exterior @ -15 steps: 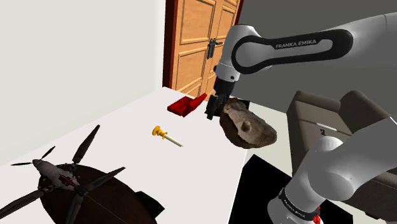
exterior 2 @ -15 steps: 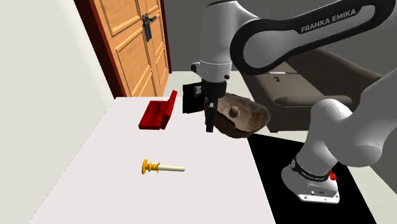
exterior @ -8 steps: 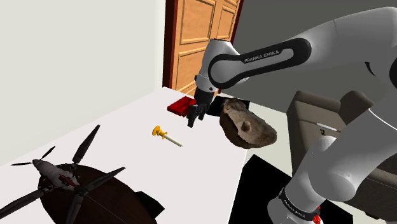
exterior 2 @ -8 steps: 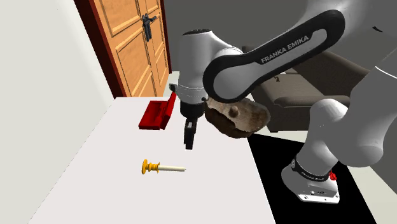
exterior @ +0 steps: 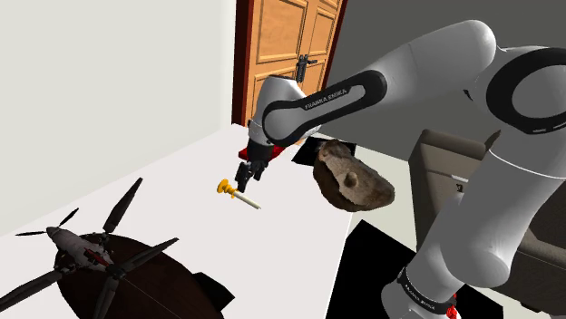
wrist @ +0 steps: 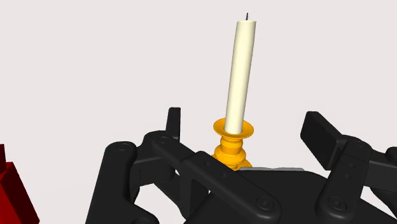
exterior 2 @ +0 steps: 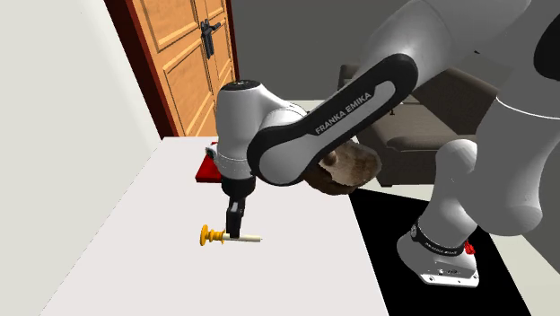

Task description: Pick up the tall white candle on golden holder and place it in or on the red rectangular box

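Hovering just above the candle, your gripper is spread, nothing clasped | candle lies on its side on the table, near the box | grasp, carry and drop-off all look left for you.

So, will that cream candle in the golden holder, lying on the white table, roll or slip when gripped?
The cream candle in its golden holder is round and lies on its side, so a nudge may roll it. Its thin smooth shaft could slip or snap; the ridged golden holder probably grips better.
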You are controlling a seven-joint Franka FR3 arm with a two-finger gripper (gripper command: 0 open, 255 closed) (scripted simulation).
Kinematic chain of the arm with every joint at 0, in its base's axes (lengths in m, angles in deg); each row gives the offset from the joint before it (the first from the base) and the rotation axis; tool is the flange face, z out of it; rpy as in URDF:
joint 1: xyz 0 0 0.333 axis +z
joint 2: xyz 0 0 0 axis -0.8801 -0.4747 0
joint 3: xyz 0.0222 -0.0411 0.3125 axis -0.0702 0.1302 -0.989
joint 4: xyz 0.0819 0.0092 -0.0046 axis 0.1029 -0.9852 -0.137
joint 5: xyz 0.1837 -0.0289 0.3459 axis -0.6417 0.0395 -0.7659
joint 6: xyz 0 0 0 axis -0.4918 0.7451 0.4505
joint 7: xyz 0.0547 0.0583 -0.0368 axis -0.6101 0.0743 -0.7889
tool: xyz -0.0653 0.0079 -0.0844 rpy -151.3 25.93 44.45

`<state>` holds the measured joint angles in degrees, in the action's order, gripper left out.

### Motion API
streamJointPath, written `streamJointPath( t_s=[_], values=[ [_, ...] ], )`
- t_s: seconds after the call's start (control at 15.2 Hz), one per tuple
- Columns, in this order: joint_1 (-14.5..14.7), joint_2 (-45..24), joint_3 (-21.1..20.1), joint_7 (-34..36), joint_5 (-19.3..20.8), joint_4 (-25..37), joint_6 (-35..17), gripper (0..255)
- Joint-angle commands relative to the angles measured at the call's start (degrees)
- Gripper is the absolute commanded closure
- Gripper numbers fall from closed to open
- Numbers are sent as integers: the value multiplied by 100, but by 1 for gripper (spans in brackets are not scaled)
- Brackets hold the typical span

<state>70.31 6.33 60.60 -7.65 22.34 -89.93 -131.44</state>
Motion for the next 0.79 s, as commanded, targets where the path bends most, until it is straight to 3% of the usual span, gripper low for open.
streamJointPath(
  t_s=[0.0,0.46,0.73],
  values=[
    [44,-300,-40,13,26,185,-172,0],
    [92,-727,-67,20,31,97,-692,0],
    [92,-727,-67,20,31,97,-692,0]
  ],
)
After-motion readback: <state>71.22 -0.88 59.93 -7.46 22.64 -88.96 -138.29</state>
